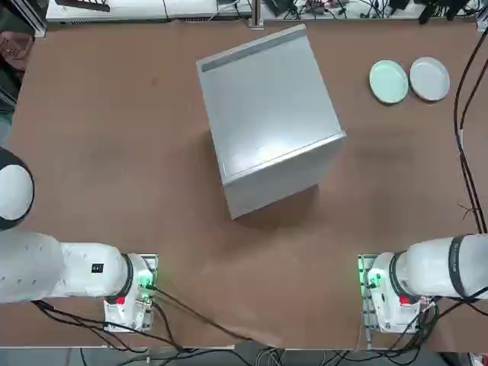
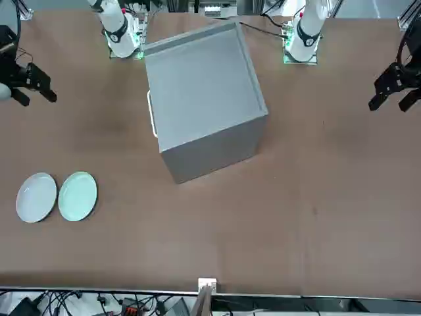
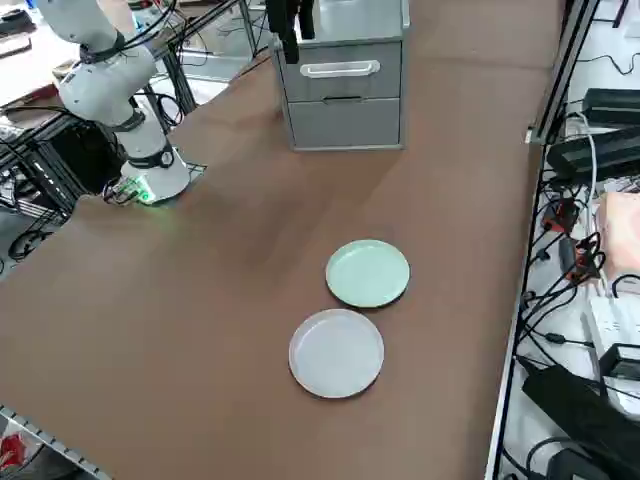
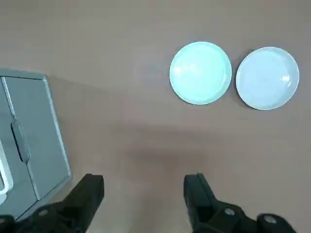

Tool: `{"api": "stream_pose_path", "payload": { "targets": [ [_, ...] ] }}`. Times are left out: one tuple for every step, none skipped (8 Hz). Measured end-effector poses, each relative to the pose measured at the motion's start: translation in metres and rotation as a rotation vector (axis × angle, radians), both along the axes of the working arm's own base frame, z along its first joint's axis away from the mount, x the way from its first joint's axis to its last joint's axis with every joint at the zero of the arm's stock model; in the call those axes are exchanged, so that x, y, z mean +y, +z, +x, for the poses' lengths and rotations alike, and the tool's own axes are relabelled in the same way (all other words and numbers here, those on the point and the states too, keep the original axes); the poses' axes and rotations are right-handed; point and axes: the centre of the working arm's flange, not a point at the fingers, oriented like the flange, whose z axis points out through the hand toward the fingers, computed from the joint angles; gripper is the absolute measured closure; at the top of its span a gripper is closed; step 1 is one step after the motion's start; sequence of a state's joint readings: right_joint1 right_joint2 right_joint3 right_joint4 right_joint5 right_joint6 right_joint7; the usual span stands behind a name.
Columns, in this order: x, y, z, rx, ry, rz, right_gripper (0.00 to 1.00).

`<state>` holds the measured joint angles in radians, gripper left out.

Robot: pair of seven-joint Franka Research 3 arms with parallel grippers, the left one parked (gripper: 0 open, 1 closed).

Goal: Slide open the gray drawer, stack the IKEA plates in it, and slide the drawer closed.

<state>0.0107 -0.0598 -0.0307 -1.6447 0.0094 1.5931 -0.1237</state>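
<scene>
The gray cabinet (image 1: pixel 267 118) stands mid-table. Its gray drawer front (image 3: pixel 342 70), with a pale bar handle, sits flush and shut, facing the plates' side. Two IKEA plates lie side by side on the table, not stacked: a mint green one (image 1: pixel 388 81) (image 4: pixel 200 73) and a white one (image 1: pixel 429 78) (image 4: pixel 267 77). My right gripper (image 4: pixel 144 191) hangs high over the table between cabinet and plates. It is open and holds nothing. It also shows at the left edge of the front view as the right gripper (image 2: pixel 34 95).
The brown table (image 1: pixel 114 137) has wide bare room around the cabinet. Cables and power strips (image 3: pixel 590 300) run along the table's edge beyond the plates. A black cable (image 1: pixel 461 114) hangs near the plates at the right edge.
</scene>
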Motion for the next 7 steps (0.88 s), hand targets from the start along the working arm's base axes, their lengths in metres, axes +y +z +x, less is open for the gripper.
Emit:
{"api": "stream_pose_path", "payload": {
  "targets": [
    [0.000, 0.000, 0.000, -0.001, 0.000, 0.000, 0.00],
    [0.001, 0.003, 0.000, -0.007, 0.001, 0.000, 0.00],
    [0.003, 0.009, 0.000, -0.018, 0.006, 0.000, 0.00],
    [0.006, 0.015, -0.001, -0.025, 0.010, 0.007, 0.00],
    [0.012, 0.015, -0.001, -0.019, 0.012, 0.049, 0.00],
    [0.019, 0.011, 0.000, -0.004, 0.011, 0.129, 0.00],
    [0.027, 0.001, 0.004, 0.019, 0.008, 0.211, 0.00]
  ]
}}
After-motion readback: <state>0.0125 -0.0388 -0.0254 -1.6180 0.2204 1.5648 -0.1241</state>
